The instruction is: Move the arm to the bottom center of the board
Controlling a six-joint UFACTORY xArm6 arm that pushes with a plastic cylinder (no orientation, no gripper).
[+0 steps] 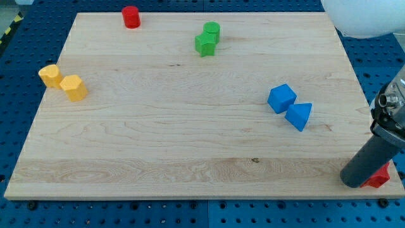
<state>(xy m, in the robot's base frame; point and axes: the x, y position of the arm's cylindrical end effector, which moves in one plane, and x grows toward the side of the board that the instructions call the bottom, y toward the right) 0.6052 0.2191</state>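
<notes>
My tip [353, 182] rests on the wooden board [190, 126] at its bottom right corner. The dark rod rises from it toward the view's right edge. A red block [380, 176] lies just right of the tip, partly hidden behind the rod; I cannot tell whether they touch. A blue cube [281, 99] and a blue triangular block [299, 116] sit side by side up and left of the tip.
A red cylinder [131, 16] stands at the top edge. A green cylinder [212, 30] and a green block [204, 44] touch at top centre. Two yellow blocks [50, 75] [74, 87] sit at the left edge. A white object [364, 16] is beyond the top right corner.
</notes>
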